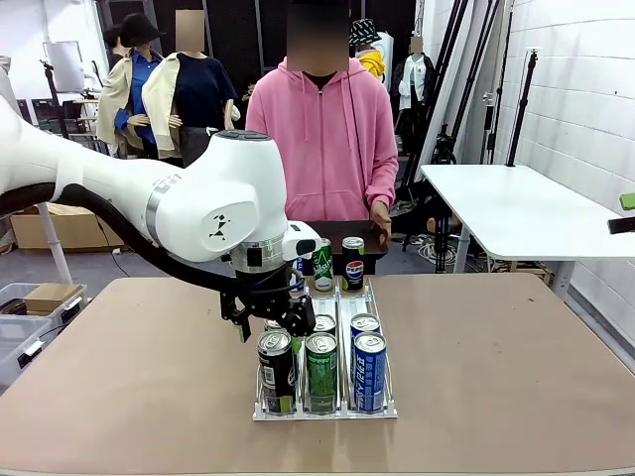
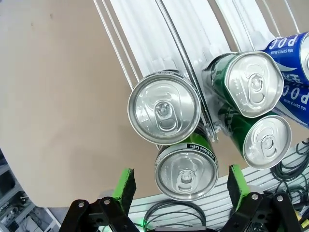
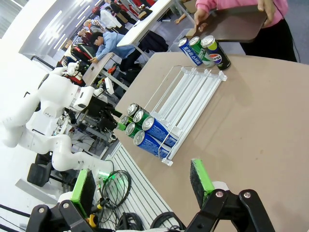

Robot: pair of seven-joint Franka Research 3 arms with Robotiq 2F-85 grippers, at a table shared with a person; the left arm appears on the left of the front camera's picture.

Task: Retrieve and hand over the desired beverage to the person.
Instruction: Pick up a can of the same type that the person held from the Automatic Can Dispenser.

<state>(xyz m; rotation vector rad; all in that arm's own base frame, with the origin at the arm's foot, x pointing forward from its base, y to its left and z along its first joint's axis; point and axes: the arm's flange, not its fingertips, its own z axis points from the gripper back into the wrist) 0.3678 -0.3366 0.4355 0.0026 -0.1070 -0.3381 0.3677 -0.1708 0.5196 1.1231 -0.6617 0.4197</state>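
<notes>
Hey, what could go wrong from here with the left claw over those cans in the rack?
The left claw is open over the front dark can, yet the green can sits close beside it, so a finger may clip that on the way down. The second can stands right behind; lifting the front one may let it slide forward in the rack.
</notes>
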